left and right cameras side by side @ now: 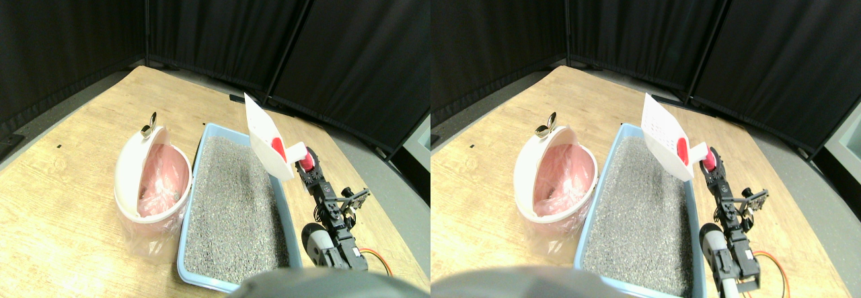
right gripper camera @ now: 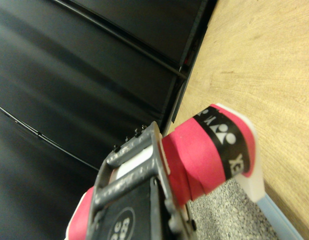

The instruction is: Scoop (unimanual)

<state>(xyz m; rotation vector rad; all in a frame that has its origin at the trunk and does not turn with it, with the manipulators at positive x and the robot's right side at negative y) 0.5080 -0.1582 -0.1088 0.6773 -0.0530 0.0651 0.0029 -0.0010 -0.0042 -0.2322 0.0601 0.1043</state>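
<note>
Light wood tabletop (left and right cameras side by side: 74, 177) w/ black curtains (left and right cameras side by side: 222, 22) behind, upper frame. Right gripper (left and right cameras side by side: 308, 165) reaches up from lower right, jaws closed on red-wrapped handle (right gripper camera: 199, 155) of white scoop (left and right cameras side by side: 268, 146), raised tilted above blue litter tray (left and right cameras side by side: 195, 271), frame centre. Pink-lined bin (left and right cameras side by side: 144, 183) left of tray. Handle tape lettering partly readable.

A white scoop (left and right cameras side by side: 268, 144) with a red-wrapped handle (left and right cameras side by side: 306, 161) tilts upward above the grey litter (left and right cameras side by side: 235, 197) in the blue tray (left and right cameras side by side: 196, 170).
</note>
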